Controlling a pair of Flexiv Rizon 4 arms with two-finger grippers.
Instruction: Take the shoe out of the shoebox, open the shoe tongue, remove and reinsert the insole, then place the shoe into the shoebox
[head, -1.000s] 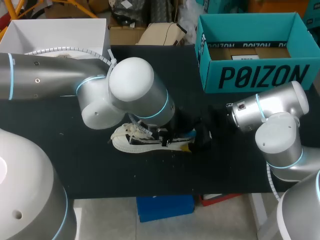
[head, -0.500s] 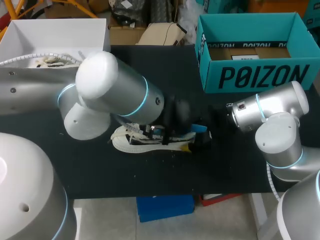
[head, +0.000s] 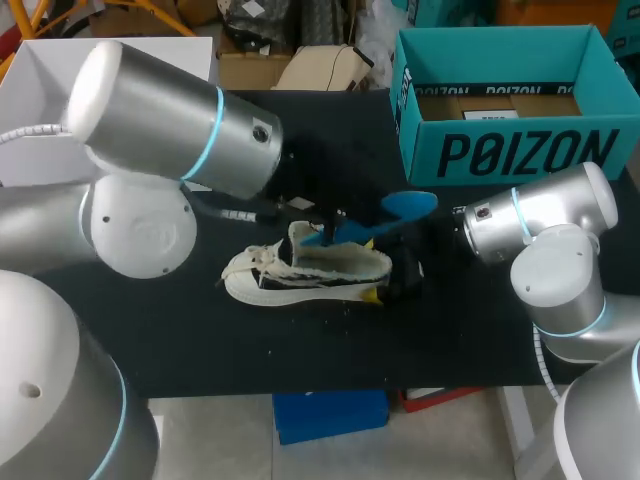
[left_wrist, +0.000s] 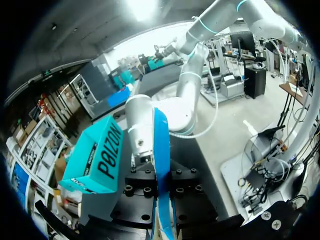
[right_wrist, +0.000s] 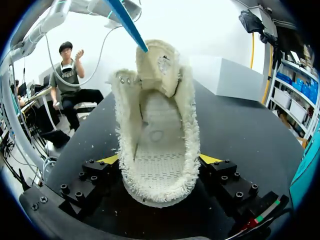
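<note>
- Black tabletop with the cream knit shoe lying on its sole near the middle, toe toward the left arm's side and heel toward the right arm's.
- At the table's far right corner, the teal shoebox, open on top, brown card lying inside, well apart from the shoe.
- Right gripper low on the table and clamped on the shoe's heel, one yellow-tipped finger pressed to each side.
- From the right wrist: shoe mouth wide open, tongue standing upright, cream inner floor showing.
- Left gripper raised above the shoe's mouth and closed on the blue insole, its thin edge pinched between the two black finger blocks.
- Insole held clear of the table, slanting up from beside the tongue toward the shoebox side.
- Lower end of the insole just by the tongue's top; touching or not, impossible to tell.
- Left arm's large joints looming over the table's left half and hiding part of it.
</note>
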